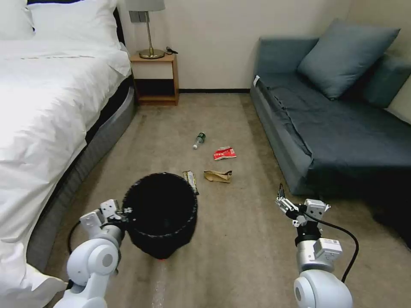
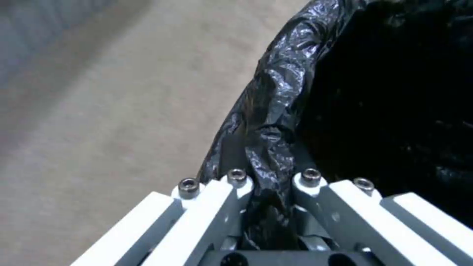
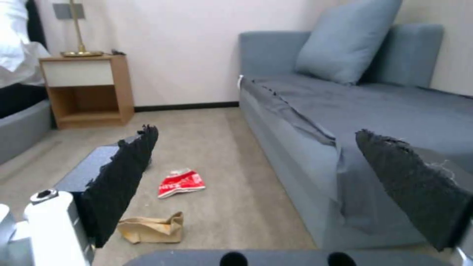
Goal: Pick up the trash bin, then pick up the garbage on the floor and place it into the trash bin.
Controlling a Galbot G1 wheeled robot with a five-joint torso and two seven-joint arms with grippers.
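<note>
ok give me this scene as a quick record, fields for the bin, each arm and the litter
trash bin: black, lined, lifted off the carpet, left side of its rim held
left gripper: shut on the bin's liner rim
right gripper: fingers open, empty, in the air beside the sofa
bottle: on the floor, farthest out
snack packet: on the floor past the bag
paper bag: on the floor
wrapper: just behind the bin
in bin: no litter seen
</note>
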